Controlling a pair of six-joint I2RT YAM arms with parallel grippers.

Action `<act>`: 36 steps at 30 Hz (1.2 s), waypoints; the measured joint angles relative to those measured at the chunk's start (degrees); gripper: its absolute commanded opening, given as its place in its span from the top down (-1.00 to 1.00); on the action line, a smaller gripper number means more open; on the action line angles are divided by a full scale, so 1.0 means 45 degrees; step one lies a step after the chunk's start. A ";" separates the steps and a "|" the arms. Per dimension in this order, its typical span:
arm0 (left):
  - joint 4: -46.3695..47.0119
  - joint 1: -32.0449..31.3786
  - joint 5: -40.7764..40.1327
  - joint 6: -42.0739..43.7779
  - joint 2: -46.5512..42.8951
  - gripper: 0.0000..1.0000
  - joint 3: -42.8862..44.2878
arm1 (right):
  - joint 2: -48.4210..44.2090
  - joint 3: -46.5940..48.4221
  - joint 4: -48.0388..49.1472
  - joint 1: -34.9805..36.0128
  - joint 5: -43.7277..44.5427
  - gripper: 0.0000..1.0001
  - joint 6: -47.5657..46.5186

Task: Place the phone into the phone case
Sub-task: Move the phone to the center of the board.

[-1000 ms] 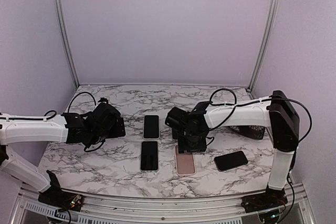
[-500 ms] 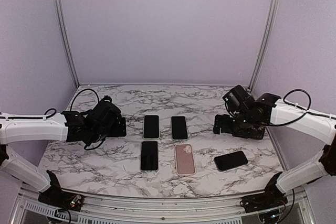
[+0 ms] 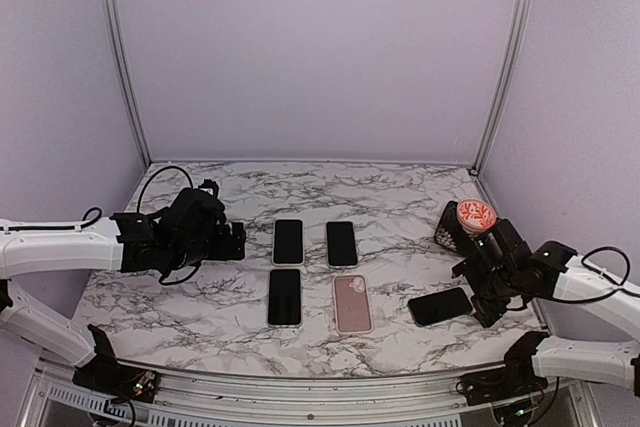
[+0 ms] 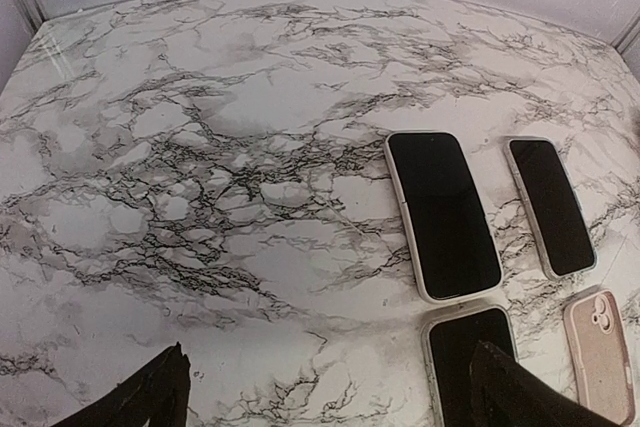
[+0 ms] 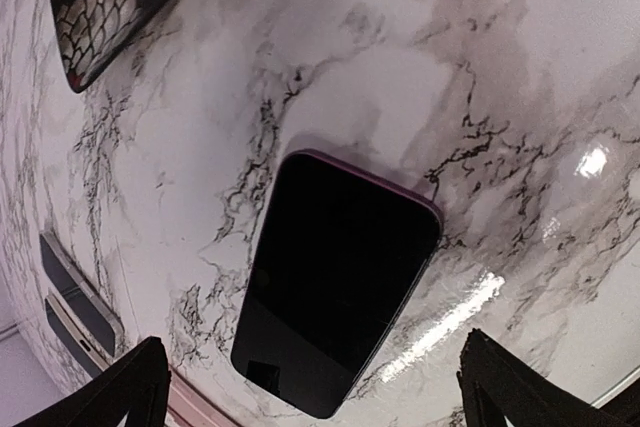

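Observation:
The phone (image 3: 440,305) is a bare dark slab with a purple rim, lying flat at the right front of the marble table. In the right wrist view the phone (image 5: 335,282) lies just beyond my open right gripper (image 5: 310,347), whose fingers touch nothing. The top view has my right gripper (image 3: 470,289) low beside the phone. A pink phone case (image 3: 352,304) lies left of it, camera cutout showing; the left wrist view catches the case (image 4: 598,352) at the right edge. My left gripper (image 3: 232,242) hovers open and empty at the left (image 4: 325,387).
Three phones in white cases lie mid-table: two behind (image 3: 288,241) (image 3: 341,243) and one in front (image 3: 285,296). A dark flower-printed item (image 3: 473,215) stands at the back right, also at the right wrist view's top left (image 5: 95,7). The table edge runs close behind my right arm.
My right arm has swung from above the pink case out to the right and come beside the dark phone, its jaws opening wide. The left arm has barely moved.

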 measured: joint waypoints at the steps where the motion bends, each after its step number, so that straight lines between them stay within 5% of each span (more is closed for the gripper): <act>1: 0.0039 0.0000 0.0019 0.0005 0.0000 -0.98 -0.0024 | 0.0049 -0.0160 -0.0005 0.0000 -0.0058 -0.97 0.0491; 10: 0.0199 0.0000 0.0155 0.0000 0.0000 -0.98 -0.0199 | 0.2681 0.0267 0.0806 0.0000 -0.0622 -0.97 0.2191; 22: 0.0219 0.0000 0.0228 0.0058 0.0000 -0.98 -0.0199 | 0.5994 0.1802 0.1472 0.0000 -0.1787 -0.97 0.1282; 36: 0.0228 0.0000 0.0330 0.0209 0.0175 -0.98 -0.0199 | 0.6577 0.2599 0.0806 0.0005 -0.2283 -0.97 -0.0005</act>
